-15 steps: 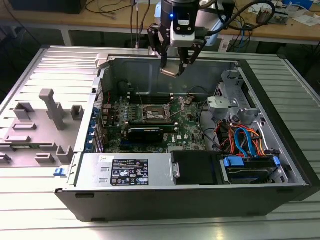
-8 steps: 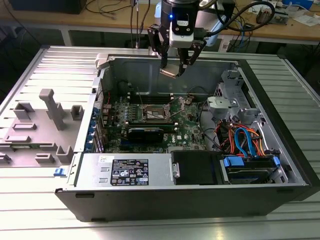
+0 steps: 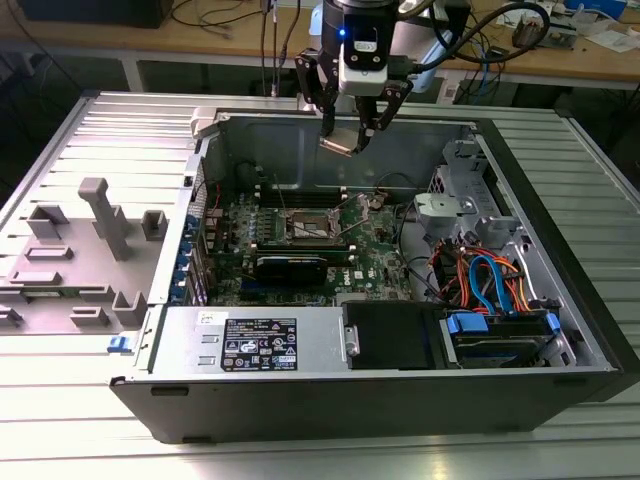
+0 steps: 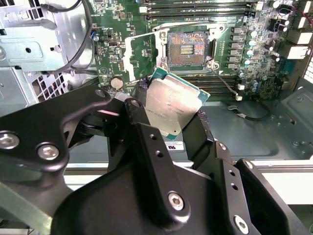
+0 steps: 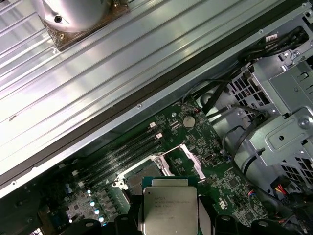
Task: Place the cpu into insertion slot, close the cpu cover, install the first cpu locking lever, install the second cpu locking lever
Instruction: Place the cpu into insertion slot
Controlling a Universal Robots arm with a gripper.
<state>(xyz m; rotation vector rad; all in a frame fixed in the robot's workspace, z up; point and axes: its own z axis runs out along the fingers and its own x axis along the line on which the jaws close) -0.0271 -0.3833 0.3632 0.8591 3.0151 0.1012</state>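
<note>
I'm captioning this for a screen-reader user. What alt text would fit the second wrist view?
The black tool grips the cpu, a silver-topped chip with a green edge, holding it tilted and clear of the green motherboard. Beyond it the insertion slot lies open with its dark centre bare, and the cpu cover is swung open beside it.

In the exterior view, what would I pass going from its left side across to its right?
Grey plastic holders → the cpu, gripped in the gripper → blue cables.
</note>
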